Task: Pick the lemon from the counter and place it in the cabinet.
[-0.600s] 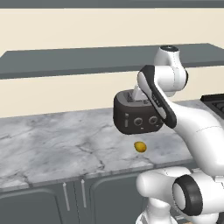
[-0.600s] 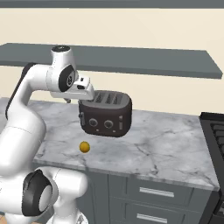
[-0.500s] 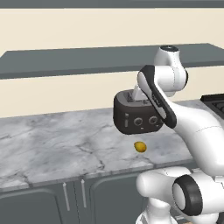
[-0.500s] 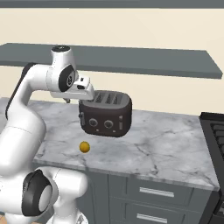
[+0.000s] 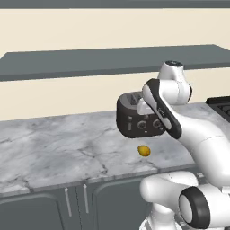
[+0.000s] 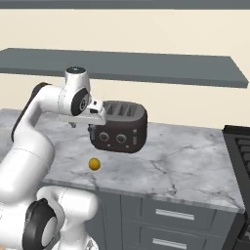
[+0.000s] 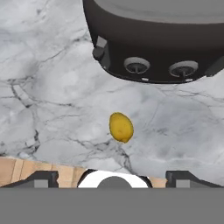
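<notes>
— Where does the small yellow-orange oval lemon lie?

— On the grey-white marble counter, close to its front edge and just in front of the dark rounded toaster, apart from it. It shows in the left base view and the right base view too.

— And from the two-finger gripper?

— Straight below and a little ahead of it. In the hand view the fruit sits just above the midpoint between the two dark finger tips, so the coming move looks like a plain descent toward the front edge.

— Its long axis?

— Slightly tilted in the hand view, running roughly from the toaster toward the counter's front edge; I judge the fingers would close across its narrow width.

— Is the gripper holding anything?

— No. The tips stand wide apart, spread and empty. The long dark grey flat wall cabinet runs well above.
</notes>
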Motion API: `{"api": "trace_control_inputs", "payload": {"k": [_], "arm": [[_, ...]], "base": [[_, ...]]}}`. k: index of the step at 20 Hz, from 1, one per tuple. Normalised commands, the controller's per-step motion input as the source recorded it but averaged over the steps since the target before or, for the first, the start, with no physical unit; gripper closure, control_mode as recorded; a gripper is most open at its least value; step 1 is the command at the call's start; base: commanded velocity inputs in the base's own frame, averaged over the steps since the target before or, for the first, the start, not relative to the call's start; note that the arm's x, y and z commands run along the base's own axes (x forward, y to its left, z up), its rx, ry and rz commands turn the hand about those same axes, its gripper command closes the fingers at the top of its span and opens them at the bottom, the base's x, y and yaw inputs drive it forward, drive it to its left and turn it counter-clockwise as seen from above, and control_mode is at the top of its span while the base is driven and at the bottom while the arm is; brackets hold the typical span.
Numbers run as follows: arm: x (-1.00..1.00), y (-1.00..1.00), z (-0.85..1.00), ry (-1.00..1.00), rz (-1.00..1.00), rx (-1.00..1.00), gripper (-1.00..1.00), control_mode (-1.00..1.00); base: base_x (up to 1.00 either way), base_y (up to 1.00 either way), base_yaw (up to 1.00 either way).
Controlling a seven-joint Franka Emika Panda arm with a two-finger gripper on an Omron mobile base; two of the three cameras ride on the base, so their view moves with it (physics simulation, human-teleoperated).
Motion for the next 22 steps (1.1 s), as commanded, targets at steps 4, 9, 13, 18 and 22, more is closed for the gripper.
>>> {"api": "trace_control_inputs", "payload": {"k": [4, 9, 13, 18, 22], "arm": [[-0.08, -0.04, -0.95, 0.11, 0.04, 0.05, -1.0, -1.0], [0.02, 0.0, -0.91, 0.04, 0.0, 0.0, -1.0, -1.0], [0.11, -0.06, -0.9, 0.0, 0.0, -0.01, -1.0, -1.0], [0.24, 0.0, -0.83, 0.0, 0.0, 0.0, -1.0, -1.0], [0.44, 0.0, -0.68, 0.0, 0.0, 0.0, -1.0, -1.0]], "base": [[0.0, 0.0, 0.0], [0.0, 0.0, 0.0], [0.0, 0.0, 0.0], [0.0, 0.0, 0.0], [0.0, 0.0, 0.0]]}}
